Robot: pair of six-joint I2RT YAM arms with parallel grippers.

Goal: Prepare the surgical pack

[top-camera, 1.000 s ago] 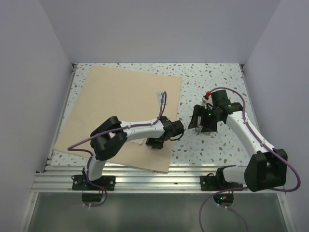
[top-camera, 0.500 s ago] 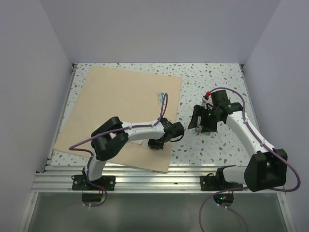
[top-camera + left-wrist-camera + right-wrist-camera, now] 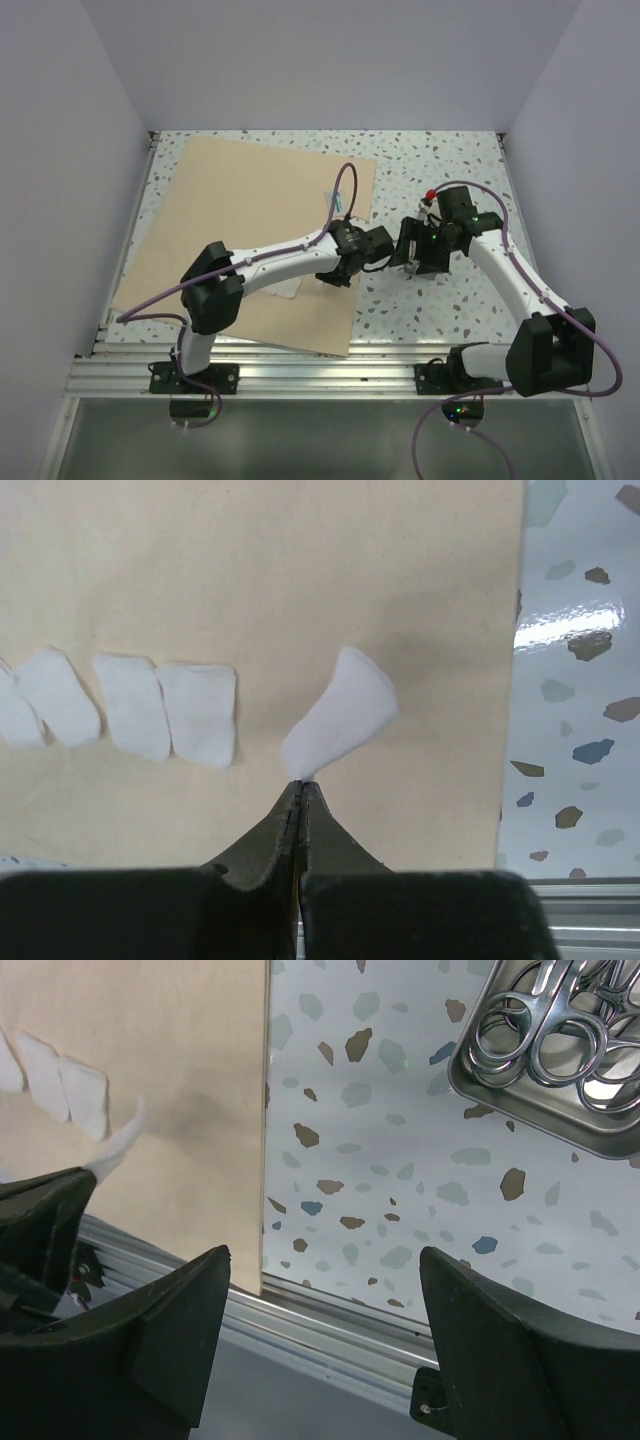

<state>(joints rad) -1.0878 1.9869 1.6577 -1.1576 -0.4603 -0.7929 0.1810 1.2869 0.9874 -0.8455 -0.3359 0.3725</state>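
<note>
The tan wrap sheet point(image 3: 240, 210) lies flat over the left half of the table. My left gripper point(image 3: 301, 785) is shut on the corner of one white gauze square point(image 3: 340, 715), which hangs above the wrap's right edge. Four more gauze squares point(image 3: 165, 712) lie in a row on the wrap. In the top view the left gripper point(image 3: 324, 278) is close beside my right gripper point(image 3: 412, 250). The right gripper point(image 3: 325, 1260) stands open and empty above the speckled table. The steel tray point(image 3: 540, 1122) holding scissors point(image 3: 540, 1045) sits at the upper right of the right wrist view.
A small blue-and-white packet point(image 3: 335, 203) lies on the wrap near its right edge. The aluminium rail point(image 3: 330, 1325) runs along the table's near edge. White walls close in the table on the left, back and right.
My left gripper has shut on a gauze square, lifted it, and swung right toward the right gripper. The right arm has stayed still.
</note>
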